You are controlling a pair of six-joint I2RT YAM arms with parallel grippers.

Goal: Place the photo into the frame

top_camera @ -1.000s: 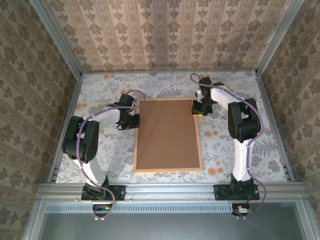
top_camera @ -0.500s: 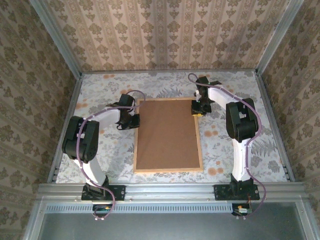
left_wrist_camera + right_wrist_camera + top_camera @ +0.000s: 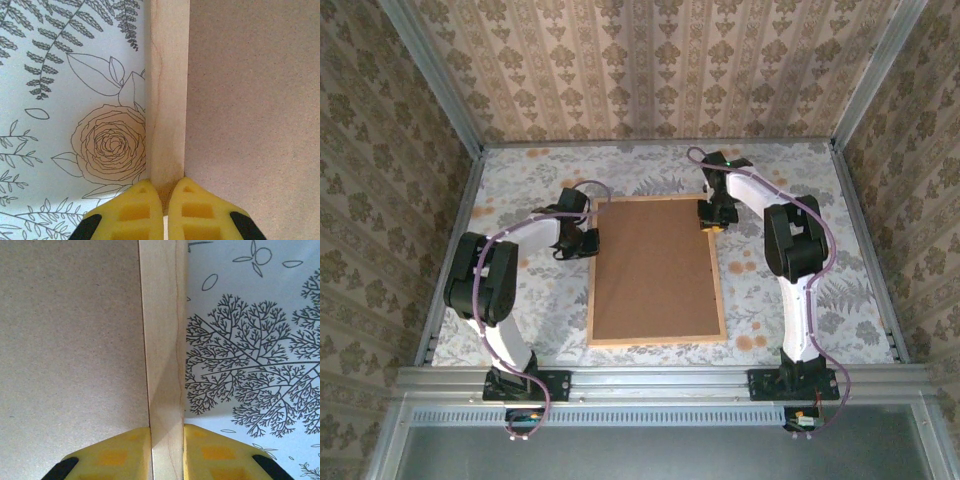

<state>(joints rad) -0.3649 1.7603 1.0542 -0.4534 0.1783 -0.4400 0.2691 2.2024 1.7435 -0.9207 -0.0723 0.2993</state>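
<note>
Frame (image 3: 656, 270) lies board-up, unmoved on the counter (image 3: 510, 190); the right arm (image 3: 790, 240) has swung to the left; left hand (image 3: 166, 192) and right hand (image 3: 166, 435) each clamp it narrowly, one per long side.

We count one frame (image 3: 656, 342), one brown board (image 3: 655, 270) set in its back, and one table (image 3: 520, 190). There are two arms, left arm (image 3: 485, 280) and right arm (image 3: 798, 250), two pincers, left pincer (image 3: 165, 189) and right pincer (image 3: 166, 431), and four yellow fingertips (image 3: 135, 212), two per pincer.

No text, label, brand, number or sign can be read anywhere here.
</note>
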